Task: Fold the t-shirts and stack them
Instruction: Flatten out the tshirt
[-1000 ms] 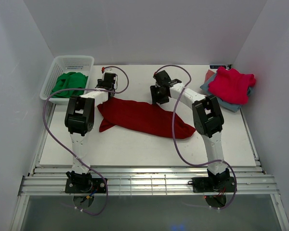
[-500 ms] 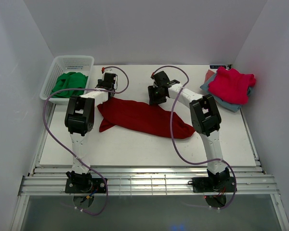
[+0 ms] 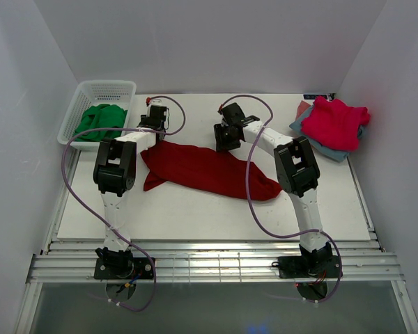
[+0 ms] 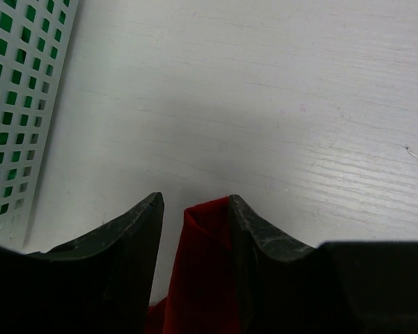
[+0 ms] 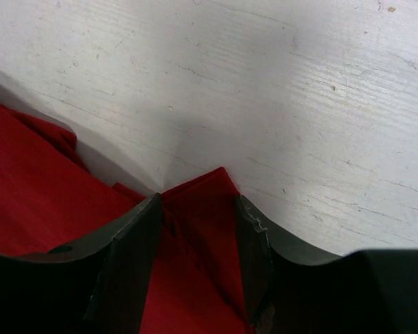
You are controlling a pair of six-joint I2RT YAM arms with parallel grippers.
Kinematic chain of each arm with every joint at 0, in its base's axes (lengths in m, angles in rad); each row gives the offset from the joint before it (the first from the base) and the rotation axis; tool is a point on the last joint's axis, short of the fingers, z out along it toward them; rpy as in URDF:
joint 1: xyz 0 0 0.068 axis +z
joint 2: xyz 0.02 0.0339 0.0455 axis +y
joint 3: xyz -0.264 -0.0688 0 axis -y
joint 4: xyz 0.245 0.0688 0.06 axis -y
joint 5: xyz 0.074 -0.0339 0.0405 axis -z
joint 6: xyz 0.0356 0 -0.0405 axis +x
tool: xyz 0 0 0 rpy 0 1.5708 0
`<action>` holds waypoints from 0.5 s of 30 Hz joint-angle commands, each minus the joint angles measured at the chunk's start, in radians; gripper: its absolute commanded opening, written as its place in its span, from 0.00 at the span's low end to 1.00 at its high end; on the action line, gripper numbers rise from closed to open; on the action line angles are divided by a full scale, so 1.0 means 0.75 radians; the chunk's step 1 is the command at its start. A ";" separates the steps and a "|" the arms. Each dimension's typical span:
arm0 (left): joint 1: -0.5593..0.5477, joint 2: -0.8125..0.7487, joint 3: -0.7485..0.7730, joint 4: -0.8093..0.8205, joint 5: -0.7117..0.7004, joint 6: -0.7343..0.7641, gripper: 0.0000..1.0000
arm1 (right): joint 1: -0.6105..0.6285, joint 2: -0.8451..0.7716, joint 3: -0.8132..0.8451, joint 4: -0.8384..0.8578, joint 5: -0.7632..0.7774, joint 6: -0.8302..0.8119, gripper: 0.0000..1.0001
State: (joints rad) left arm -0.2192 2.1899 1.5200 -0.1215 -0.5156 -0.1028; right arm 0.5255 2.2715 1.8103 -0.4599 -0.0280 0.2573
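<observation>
A white surface (image 3: pixel 195 209) is seen mid-frame. On it are laid a dark red shirt (image 3: pixel 202 170) centrally, a white basket (image 3: pixel 90 104) upper left, and stacked shirts (image 3: pixel 332 127) upper right.

Centre of the white wooden table (image 3: pixel 195 209): large dark red short-sleeved cloth t-shirt (image 3: pixel 205 170), stretched left to right, right end nearer the arm bases; at its far left corner, left two-finger black gripper (image 4: pixel 194 209), a fold of cloth between its fingers; at its far edge further right, right two-finger black gripper (image 5: pixel 197 209), likewise on a cloth corner; far left, on the table edge, white plastic lattice basket (image 3: pixel 101 89), crumpled green cloth (image 3: pixel 101 120) inside; far right, bright pink-red cloth shirt (image 3: pixel 334 122) atop folded grey-blue shirts (image 3: pixel 334 151).
</observation>
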 commanded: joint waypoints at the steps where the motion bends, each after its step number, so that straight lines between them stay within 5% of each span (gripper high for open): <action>1: 0.010 -0.040 -0.006 -0.006 0.000 -0.012 0.53 | -0.011 0.027 0.036 0.024 0.031 -0.008 0.52; 15: 0.014 -0.034 -0.014 -0.012 0.004 -0.022 0.52 | -0.038 0.015 0.039 0.018 0.101 -0.030 0.52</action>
State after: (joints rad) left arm -0.2157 2.1899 1.5158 -0.1242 -0.5133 -0.1062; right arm 0.5083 2.2730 1.8118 -0.4599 0.0174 0.2531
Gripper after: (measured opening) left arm 0.526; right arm 0.524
